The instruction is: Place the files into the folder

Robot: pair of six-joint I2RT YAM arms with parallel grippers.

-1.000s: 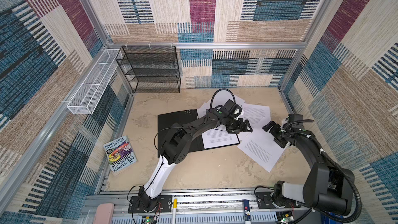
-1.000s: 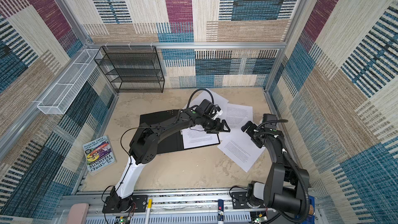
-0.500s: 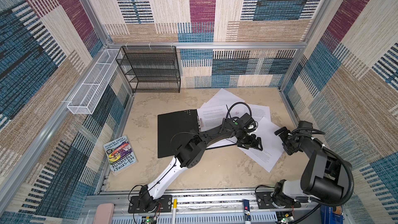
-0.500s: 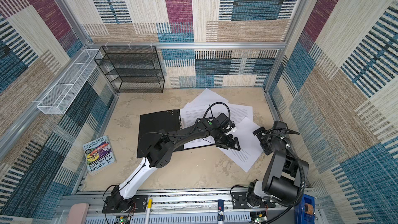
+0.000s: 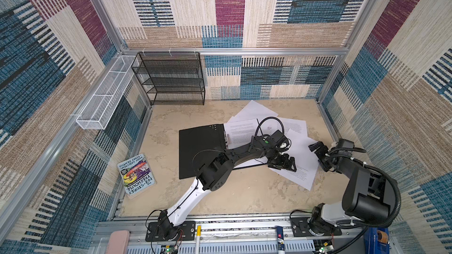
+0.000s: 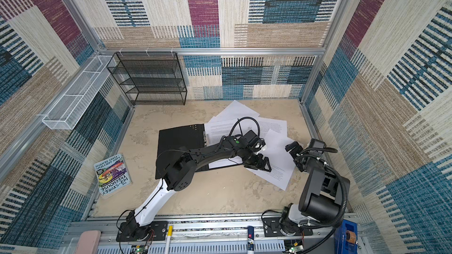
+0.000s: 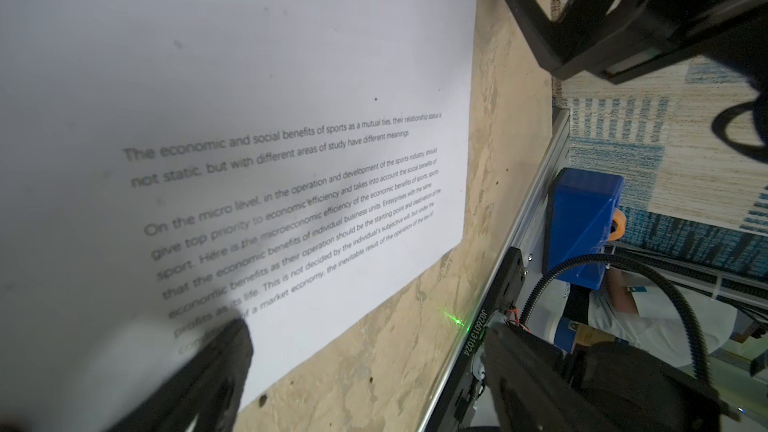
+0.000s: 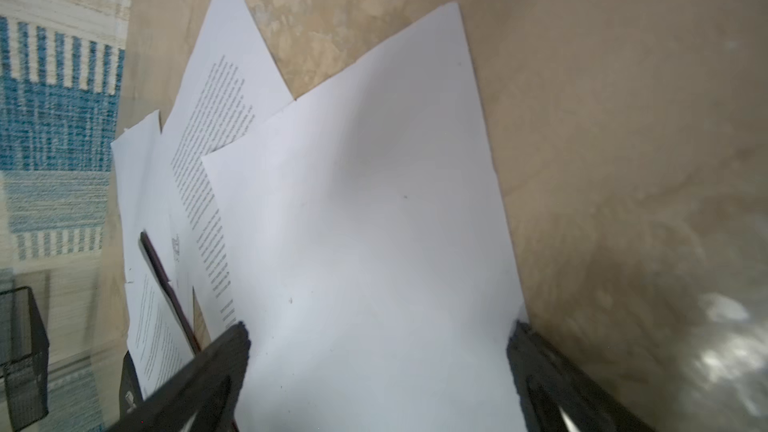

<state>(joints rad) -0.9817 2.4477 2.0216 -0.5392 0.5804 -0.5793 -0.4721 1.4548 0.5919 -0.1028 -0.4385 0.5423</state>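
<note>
The folder (image 5: 200,152) (image 6: 178,142) lies open, black inside up, with its metal spine clip (image 5: 228,139) showing. The files are several white sheets fanned out to its right; one printed sheet (image 5: 241,131) covers the folder's right half. My left gripper (image 5: 282,163) (image 6: 259,163) (image 7: 374,367) is open, low over the near-left edge of the frontmost sheet (image 5: 302,167) (image 7: 291,76); nothing is between its fingers. My right gripper (image 5: 319,156) (image 6: 293,157) (image 8: 378,347) is open at that sheet's right edge (image 8: 374,222), one finger over the paper, the other at its border.
A colourful paperback book (image 5: 137,178) lies at the left front. A black mesh shelf (image 5: 171,79) stands at the back left and a white wire basket (image 5: 105,91) hangs on the left wall. A blue box (image 7: 582,222) sits beyond the front rail.
My left arm swung from above the folder to the right and forward, down to the frontmost sheet. My right gripper drew back to the right, to that sheet's far edge. Both stayed open.
</note>
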